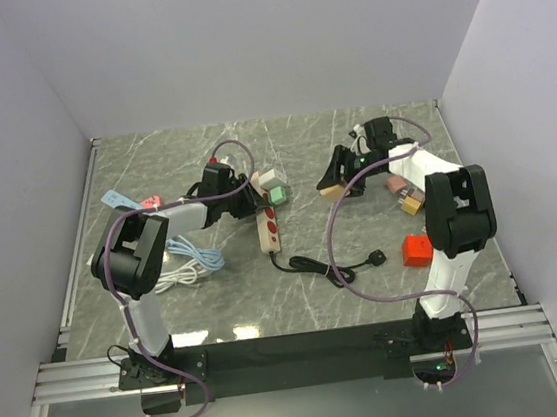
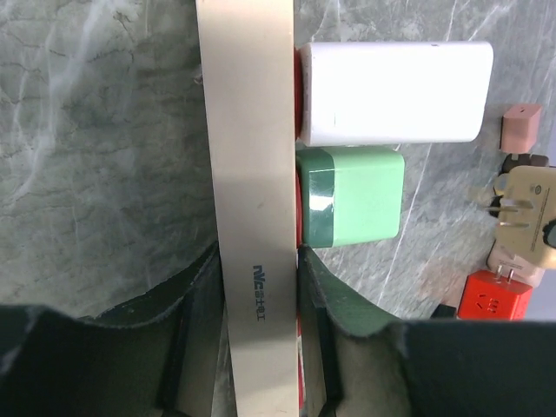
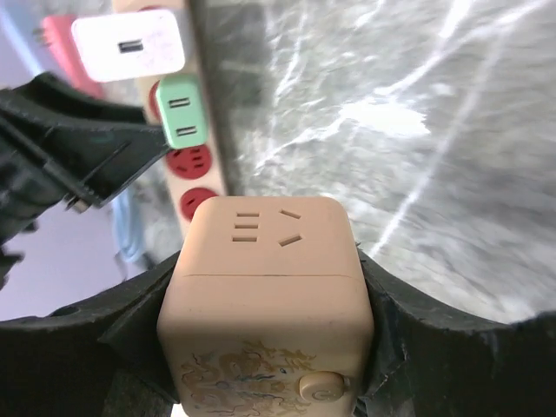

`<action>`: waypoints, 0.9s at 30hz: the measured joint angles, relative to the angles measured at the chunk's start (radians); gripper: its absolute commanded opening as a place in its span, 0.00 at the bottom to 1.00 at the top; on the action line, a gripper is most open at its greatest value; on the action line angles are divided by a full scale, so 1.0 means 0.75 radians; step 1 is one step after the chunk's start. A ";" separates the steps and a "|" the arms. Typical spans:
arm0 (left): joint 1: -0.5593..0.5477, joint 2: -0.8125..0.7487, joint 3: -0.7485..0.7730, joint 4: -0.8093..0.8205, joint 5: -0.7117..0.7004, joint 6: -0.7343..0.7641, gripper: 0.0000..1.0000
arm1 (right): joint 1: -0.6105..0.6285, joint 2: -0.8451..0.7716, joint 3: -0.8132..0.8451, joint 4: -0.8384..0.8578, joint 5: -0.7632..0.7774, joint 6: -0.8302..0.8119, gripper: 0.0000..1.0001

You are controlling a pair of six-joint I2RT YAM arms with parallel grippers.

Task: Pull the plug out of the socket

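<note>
A beige power strip with red sockets lies at table centre. A green plug and a white plug sit in its far sockets. My left gripper is shut on the strip's sides; in the left wrist view the strip runs between the fingers, with the green plug and white plug just beyond. My right gripper is shut on a beige cube socket, held right of the strip, facing the green plug.
A black cable with plug trails from the strip. A red cube, a pink block and a tan one lie at right. White and blue cables lie at left. A red adapter is nearby.
</note>
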 measured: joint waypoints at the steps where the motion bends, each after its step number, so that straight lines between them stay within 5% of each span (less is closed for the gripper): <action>1: -0.001 0.000 0.003 -0.004 -0.001 0.005 0.00 | 0.001 -0.017 0.009 -0.028 0.056 -0.005 0.00; 5: -0.001 0.000 0.016 -0.026 -0.001 0.015 0.00 | -0.014 -0.046 0.052 -0.186 0.366 0.025 0.02; 7: -0.001 0.000 0.024 -0.041 0.004 0.020 0.00 | -0.049 -0.040 0.079 -0.261 0.537 0.063 0.18; 8: -0.001 0.000 0.029 -0.051 0.007 0.022 0.00 | -0.076 -0.038 0.087 -0.297 0.621 0.086 0.36; 13: 0.002 -0.003 0.048 -0.097 0.024 0.036 0.00 | -0.220 -0.020 0.103 -0.447 0.941 0.185 0.70; 14: 0.002 -0.004 0.052 -0.109 0.028 0.038 0.00 | -0.241 -0.018 0.103 -0.472 0.994 0.207 0.89; 15: 0.002 -0.005 0.054 -0.119 0.031 0.042 0.00 | -0.254 -0.019 0.104 -0.496 1.038 0.225 0.94; 27: 0.002 -0.028 0.057 -0.196 0.056 0.067 0.00 | -0.232 -0.227 0.152 -0.592 1.150 0.266 0.97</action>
